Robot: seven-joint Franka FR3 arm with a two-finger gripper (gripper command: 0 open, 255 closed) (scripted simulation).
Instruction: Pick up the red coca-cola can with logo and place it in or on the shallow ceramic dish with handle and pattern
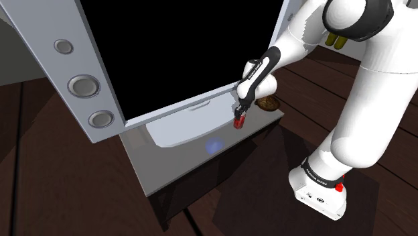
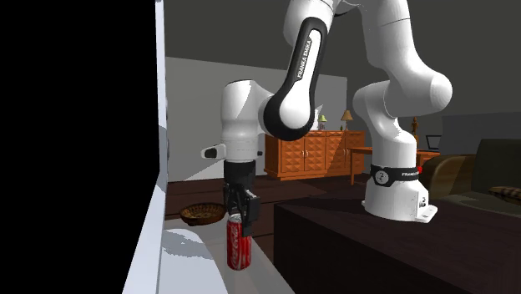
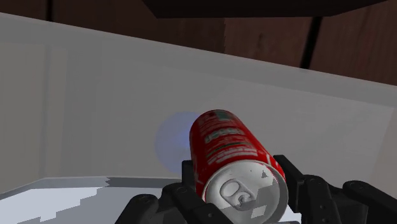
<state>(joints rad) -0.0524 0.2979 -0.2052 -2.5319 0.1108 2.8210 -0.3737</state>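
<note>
A red cola can (image 1: 240,121) with a silver top stands upright at the grey surface's (image 1: 181,161) edge. My black gripper (image 1: 241,111) comes down on it from above, shut on its upper part. In the second exterior view the gripper (image 2: 240,210) clasps the can (image 2: 239,245), whose base is at or just above the surface; I cannot tell if it touches. In the wrist view the can (image 3: 232,162) sits between the fingers (image 3: 188,173) of the gripper (image 3: 238,175). A shallow brown patterned dish (image 1: 268,103) lies just beyond the can, also the dish (image 2: 203,214) behind the hand.
A tall white panel (image 1: 80,60) with round knobs and a black area stands along the surface's back. A pale raised tray shape (image 1: 184,131) and a bluish spot (image 1: 214,145) lie near the can. The dark stand (image 2: 376,250) and wood floor (image 1: 60,181) surround it.
</note>
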